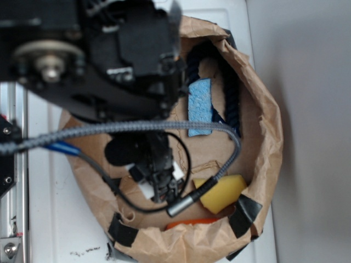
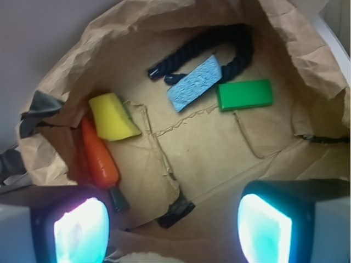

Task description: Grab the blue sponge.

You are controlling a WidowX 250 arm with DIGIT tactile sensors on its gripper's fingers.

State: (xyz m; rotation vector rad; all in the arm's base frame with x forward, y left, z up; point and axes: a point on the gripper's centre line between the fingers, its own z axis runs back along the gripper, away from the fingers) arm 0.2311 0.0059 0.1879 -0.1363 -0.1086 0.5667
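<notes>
Across the wrist view, everything is being placed against the blue sponge (image 2: 194, 84), which is lying flat on the floor of the brown paper bag (image 2: 66, 71): well to its left an orange carrot-like piece (image 2: 100, 156) is being shown with the yellow wedge sponge (image 2: 112, 116) touching it. A dark blue rope (image 2: 219, 41) is being seen curling behind and partly under the sponge, and the green block (image 2: 244, 94) is sitting just beside its right end. The gripper (image 2: 173, 222) is being held wide open and apart from the sponge, with nothing being gripped between the fingers (image 2: 82, 230).
</notes>
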